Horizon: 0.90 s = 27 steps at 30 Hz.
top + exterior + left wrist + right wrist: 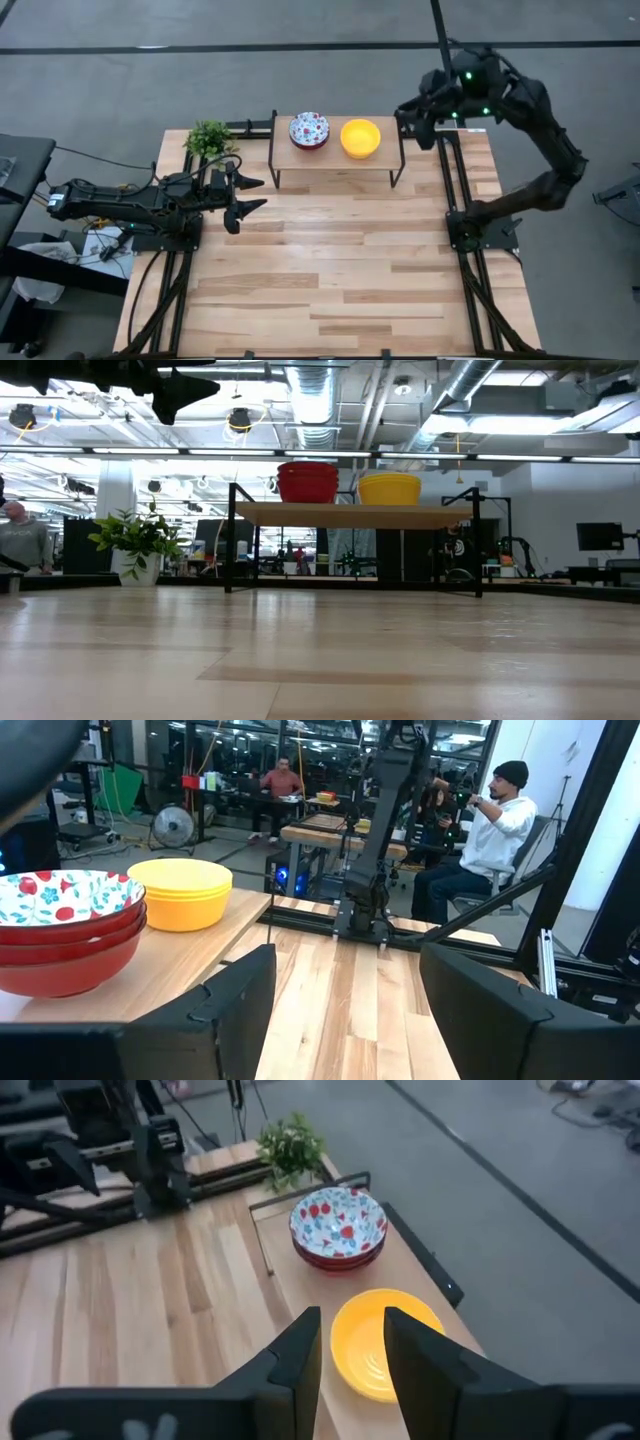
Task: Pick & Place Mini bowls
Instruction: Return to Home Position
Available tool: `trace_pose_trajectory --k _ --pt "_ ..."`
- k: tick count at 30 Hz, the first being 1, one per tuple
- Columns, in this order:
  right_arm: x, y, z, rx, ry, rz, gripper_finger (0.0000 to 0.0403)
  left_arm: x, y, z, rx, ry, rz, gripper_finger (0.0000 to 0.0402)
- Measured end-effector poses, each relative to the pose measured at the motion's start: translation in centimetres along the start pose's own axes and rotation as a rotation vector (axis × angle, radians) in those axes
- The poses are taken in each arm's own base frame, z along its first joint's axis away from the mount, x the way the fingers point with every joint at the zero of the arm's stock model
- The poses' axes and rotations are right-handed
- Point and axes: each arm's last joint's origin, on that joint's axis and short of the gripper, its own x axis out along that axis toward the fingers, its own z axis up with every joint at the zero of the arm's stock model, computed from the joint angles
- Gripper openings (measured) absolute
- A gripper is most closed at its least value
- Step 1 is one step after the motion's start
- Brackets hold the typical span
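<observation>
Pale wooden planks make up the table point(330, 290), bare across its near half. At about 9 o'clock the left gripper point(262, 193) hangs above the boards. Its two fingers are spread wide, hold nothing and point toward 3 o'clock.

Farther back, at 12 o'clock, a low shelf point(335, 160) runs lengthwise from 9 to 3. Two stacks stand on it in a row along that line, every bowl upright with its mouth up. The floral bowls point(309, 130) are toward the 9 o'clock end, and the yellow bowls point(360, 138) are just beside them, not touching. Each stack looks three deep, though the yellow rims are hard to count.

At 1 o'clock the right gripper point(412, 125) hovers by the shelf's end, fingers parted and empty, aimed down at the yellow stack. A plant point(209, 139) sits at 11 o'clock. Beyond the table a seated person point(495, 830) shows.
</observation>
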Motion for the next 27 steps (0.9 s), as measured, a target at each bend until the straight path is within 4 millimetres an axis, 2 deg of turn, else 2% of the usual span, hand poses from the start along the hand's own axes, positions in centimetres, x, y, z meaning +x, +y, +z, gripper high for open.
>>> trace_pose_trajectory --k 6,13,17,21,27 --pt "0.0 1.0 -4.2 0.045 -0.117 0.046 0.0102 0.0 0.0 0.0 0.000 0.000 0.000 0.0246" --pt "1.6 3.4 -10.3 0.080 -0.175 0.167 0.0102 0.0 0.0 0.0 0.000 0.000 0.000 0.0246" --pt "2.2 4.5 -13.1 0.073 -0.251 0.226 0.0102 0.0 0.0 0.0 0.000 0.000 0.000 0.0247" --pt "1.8 5.1 -15.4 0.055 -0.327 0.268 0.0102 0.0 0.0 0.0 0.000 0.000 0.000 0.0248" --pt "-0.1 5.1 -18.8 0.119 -0.418 0.228 0.0102 0.0 0.0 0.0 0.014 0.000 0.000 0.0247"
